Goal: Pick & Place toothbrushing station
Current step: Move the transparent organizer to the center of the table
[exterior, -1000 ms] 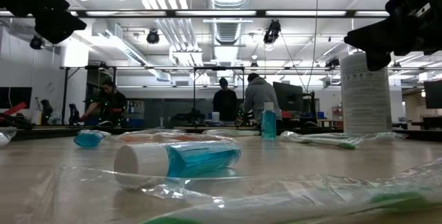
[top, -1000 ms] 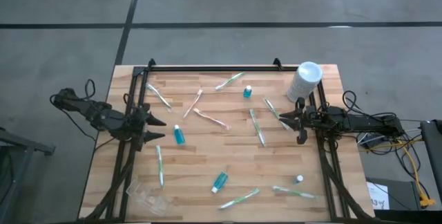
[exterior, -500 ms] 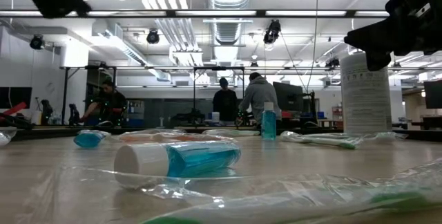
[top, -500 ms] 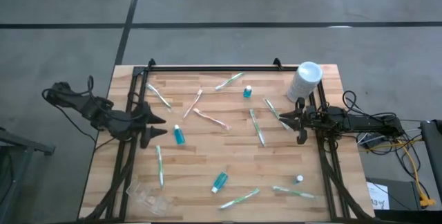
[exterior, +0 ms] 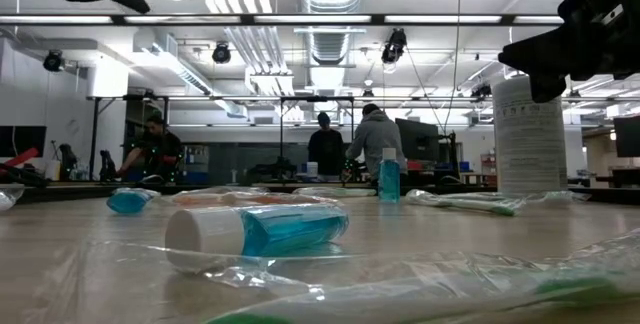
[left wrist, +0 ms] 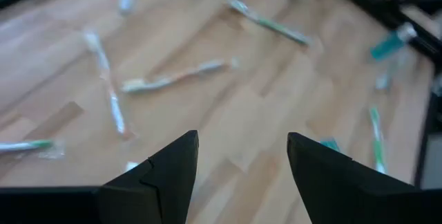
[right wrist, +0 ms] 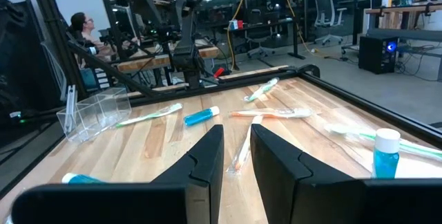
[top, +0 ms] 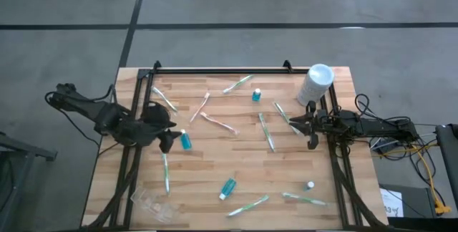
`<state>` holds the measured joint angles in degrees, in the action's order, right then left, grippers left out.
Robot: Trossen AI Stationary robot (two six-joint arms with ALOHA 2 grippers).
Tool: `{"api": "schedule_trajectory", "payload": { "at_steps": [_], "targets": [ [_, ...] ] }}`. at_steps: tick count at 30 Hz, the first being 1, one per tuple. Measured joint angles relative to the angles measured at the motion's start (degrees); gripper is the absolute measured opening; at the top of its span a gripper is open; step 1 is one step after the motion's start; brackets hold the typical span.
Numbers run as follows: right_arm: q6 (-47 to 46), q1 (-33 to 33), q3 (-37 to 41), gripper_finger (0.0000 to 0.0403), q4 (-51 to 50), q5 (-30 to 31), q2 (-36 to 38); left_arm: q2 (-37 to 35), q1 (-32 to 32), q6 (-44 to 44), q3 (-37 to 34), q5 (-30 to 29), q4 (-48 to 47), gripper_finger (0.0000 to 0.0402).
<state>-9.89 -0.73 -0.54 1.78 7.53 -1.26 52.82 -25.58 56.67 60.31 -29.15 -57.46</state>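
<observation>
Wrapped toothbrushes [top: 268, 132] and blue tubes [top: 185, 140] lie scattered flat on the wooden table [top: 236, 164]. A small blue bottle [top: 255, 95] stands upright at the far side. A clear plastic holder [top: 152, 202] sits at the near left corner. My left gripper [top: 166, 135] hangs open above the table's left side, just left of one blue tube, slanting down, with nothing between its fingers [left wrist: 173, 172]. At the right side my right gripper [top: 304, 126] waits level, pointing toward the table's left, with a narrow empty gap between its fingers [right wrist: 207, 156].
A white canister [top: 317, 83] stands at the far right corner, close behind my right arm. A black frame [top: 222, 69] runs along the far edge and down both sides. Another blue tube [top: 227, 187] lies near the front edge. People stand in the room beyond the table [exterior: 372, 142].
My left gripper has risen and gone a little toward the table's right, closer to the blue tube. Meanwhile it has rolled about its own line and tipped, and its fingers have stayed open.
</observation>
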Motion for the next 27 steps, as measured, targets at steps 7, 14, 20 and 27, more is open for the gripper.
{"api": "schedule_trajectory", "payload": {
  "at_steps": [7,14,20,27],
  "targets": [
    [0.0,0.0,-0.02,0.0068,-0.02,0.0,-0.02,4.13,-1.28,-13.62,4.72,11.04,-0.41,0.0227],
    [0.0,0.0,-0.01,0.0068,-0.02,0.01,-0.02,4.77,-3.39,-20.69,6.03,24.07,-10.13,0.0227],
    [0.0,0.0,-0.02,0.0068,-0.02,0.02,0.0,4.83,-11.81,-26.64,3.42,26.91,-8.08,0.0227],
    [0.0,0.0,-0.01,0.0068,-0.02,0.0,-0.01,5.59,-28.44,-24.73,-2.22,17.3,-0.58,0.0227]
  ]
}}
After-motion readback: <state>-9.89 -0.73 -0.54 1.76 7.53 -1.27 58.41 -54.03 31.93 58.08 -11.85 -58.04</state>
